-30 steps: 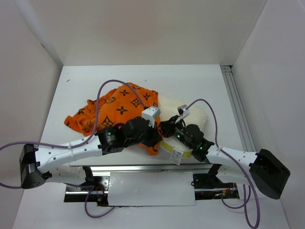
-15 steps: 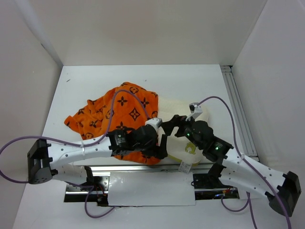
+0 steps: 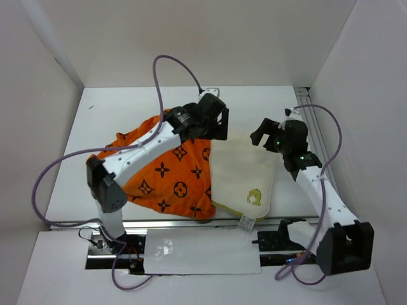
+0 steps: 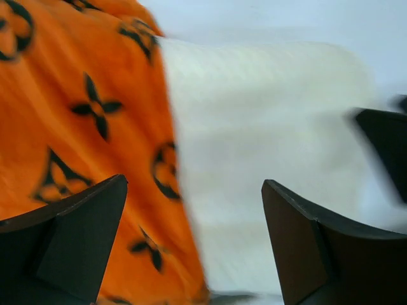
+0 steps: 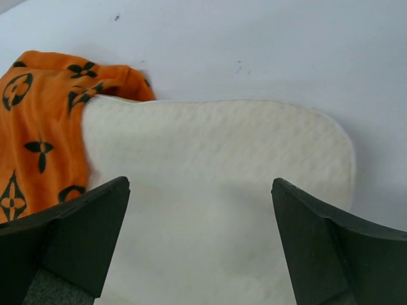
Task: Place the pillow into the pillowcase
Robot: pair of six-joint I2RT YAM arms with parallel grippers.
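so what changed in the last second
Both arms swung from the cloth's near edge to its far side. The left gripper and right gripper, shut before, opened. The pillowcase spread flatter. The pillow still sticks out of its right side.

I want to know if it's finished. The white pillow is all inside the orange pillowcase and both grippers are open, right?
Not quite. The top view shows the right part of the pillow sticking out bare, the rest inside the pillowcase. The left gripper and right gripper are open.

Pillow (image 3: 243, 170) sticking out of right side of pillowcase (image 3: 166, 183)
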